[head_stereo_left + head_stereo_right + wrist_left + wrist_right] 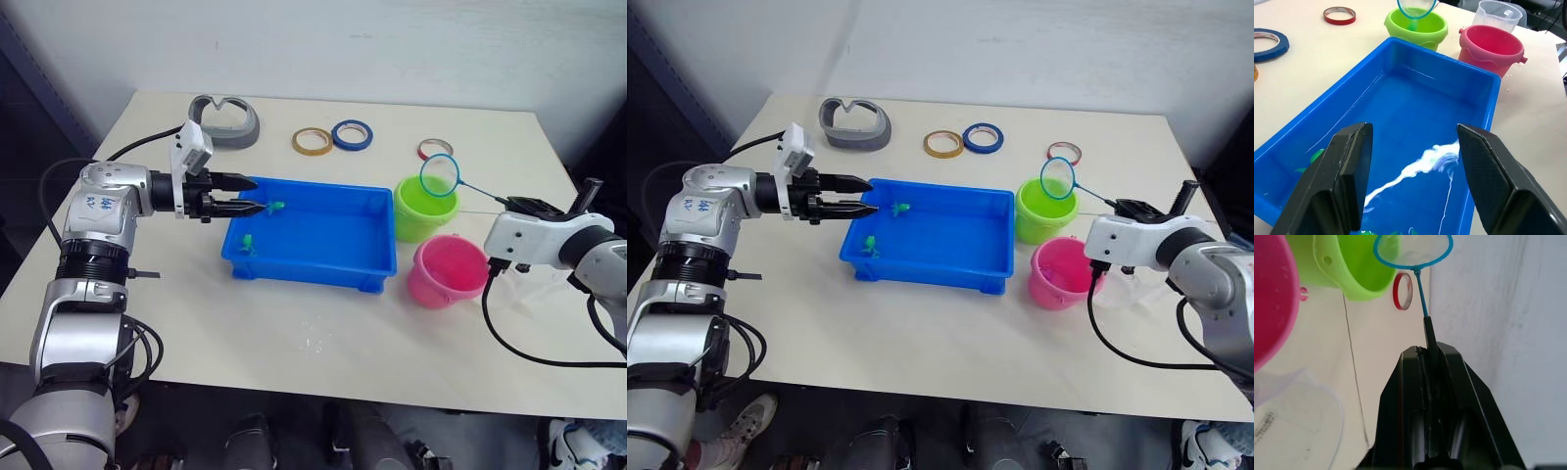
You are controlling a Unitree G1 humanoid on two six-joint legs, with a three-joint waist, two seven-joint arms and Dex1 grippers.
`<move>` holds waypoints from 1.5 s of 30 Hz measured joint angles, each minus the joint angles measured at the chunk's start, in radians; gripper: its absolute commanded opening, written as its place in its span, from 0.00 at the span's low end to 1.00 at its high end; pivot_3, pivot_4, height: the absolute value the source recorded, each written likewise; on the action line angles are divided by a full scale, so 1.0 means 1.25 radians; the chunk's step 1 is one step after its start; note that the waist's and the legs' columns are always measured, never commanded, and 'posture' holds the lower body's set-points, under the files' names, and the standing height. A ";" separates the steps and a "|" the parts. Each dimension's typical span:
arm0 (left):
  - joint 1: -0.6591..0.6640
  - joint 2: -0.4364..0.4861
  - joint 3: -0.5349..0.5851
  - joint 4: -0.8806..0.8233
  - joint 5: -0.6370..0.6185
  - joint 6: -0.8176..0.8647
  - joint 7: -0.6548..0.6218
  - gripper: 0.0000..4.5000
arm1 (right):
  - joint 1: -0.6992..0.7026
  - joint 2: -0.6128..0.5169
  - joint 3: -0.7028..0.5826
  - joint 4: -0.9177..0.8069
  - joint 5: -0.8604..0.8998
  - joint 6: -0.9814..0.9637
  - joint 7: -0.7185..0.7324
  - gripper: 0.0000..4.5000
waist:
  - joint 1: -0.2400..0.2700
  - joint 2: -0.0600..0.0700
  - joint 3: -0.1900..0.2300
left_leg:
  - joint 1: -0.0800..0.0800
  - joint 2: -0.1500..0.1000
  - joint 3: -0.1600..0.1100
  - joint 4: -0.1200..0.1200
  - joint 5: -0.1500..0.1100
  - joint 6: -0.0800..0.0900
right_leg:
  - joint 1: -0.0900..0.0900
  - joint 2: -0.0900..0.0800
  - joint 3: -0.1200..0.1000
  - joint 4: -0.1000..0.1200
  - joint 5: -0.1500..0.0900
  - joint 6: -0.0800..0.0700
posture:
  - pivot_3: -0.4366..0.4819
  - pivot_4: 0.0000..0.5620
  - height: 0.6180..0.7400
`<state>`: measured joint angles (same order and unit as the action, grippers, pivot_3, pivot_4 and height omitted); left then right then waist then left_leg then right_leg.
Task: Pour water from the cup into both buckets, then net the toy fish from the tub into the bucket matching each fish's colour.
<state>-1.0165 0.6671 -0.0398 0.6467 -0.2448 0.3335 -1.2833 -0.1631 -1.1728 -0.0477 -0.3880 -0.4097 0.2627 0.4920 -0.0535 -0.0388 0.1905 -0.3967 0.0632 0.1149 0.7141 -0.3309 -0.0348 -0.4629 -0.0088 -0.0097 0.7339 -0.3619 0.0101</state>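
The left wrist view reveals the clear cup behind the pink bucket; right gripper clamps the net, left gripper gapes

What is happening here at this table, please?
The robot is sorting toy fish with a small net. Its right gripper is shut on the net, holding the hoop over the lime green bucket; the pink bucket stands beside it. The left gripper hangs open over one end of the blue tub, where two green fish remain. The clear cup stands to the right of the pink bucket.
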 measured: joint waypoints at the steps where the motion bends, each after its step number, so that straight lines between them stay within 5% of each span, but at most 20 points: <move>1: 0.000 -0.001 0.000 0.000 0.000 -0.001 0.000 0.67 | 0.003 0.000 0.000 0.002 -0.024 -0.015 -0.008 0.00 | 0.000 0.000 0.000 | 0.000 0.000 0.000 0.000 0.000 0.000 | 0.000 0.000 0.000 0.000 0.000 0.000 | 0.48 0.27 0.61; 9: 0.000 0.002 0.000 0.000 0.002 -0.004 -0.001 0.67 | -0.003 0.035 -0.013 0.017 -0.074 -0.045 0.014 0.00 | -0.001 0.000 0.000 | 0.000 0.000 0.000 0.001 0.000 0.000 | 0.000 0.000 0.000 0.001 0.000 0.000 | 0.48 0.27 0.61; 17: 0.010 0.130 0.002 0.030 0.040 -0.025 -0.006 0.67 | -0.215 0.156 -0.049 -0.131 0.164 0.227 0.213 0.00 | -0.009 0.000 0.000 | 0.005 0.001 0.002 0.000 0.001 -0.003 | 0.000 0.001 0.002 0.006 -0.001 -0.002 | 0.48 0.27 0.61; 25: 0.096 0.211 0.049 -0.039 0.033 0.035 -0.017 0.67 | -0.316 0.265 0.075 -0.147 0.343 0.423 0.312 0.00 | -0.003 0.000 0.000 | 0.004 0.001 0.002 0.001 0.000 -0.001 | 0.000 0.000 0.002 0.006 -0.001 -0.002 | 0.48 0.27 0.61; 45: 0.232 0.269 0.144 -0.262 -0.042 0.181 0.039 0.67 | -0.389 0.401 0.362 0.048 0.293 0.188 0.327 0.00 | -0.008 -0.001 0.000 | 0.004 0.001 0.002 0.001 0.000 -0.001 | 0.000 0.000 0.001 0.007 -0.001 -0.002 | 0.48 0.27 0.61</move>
<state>-0.7271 1.0030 0.1396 0.3194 -0.2978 0.5601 -1.2348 -0.6493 -0.6717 0.4047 -0.3281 -0.0436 0.4976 0.9008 -0.0636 -0.0396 0.1902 -0.3914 0.0640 0.1168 0.7157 -0.3307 -0.0359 -0.4626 -0.0086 -0.0079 0.7421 -0.3627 0.0080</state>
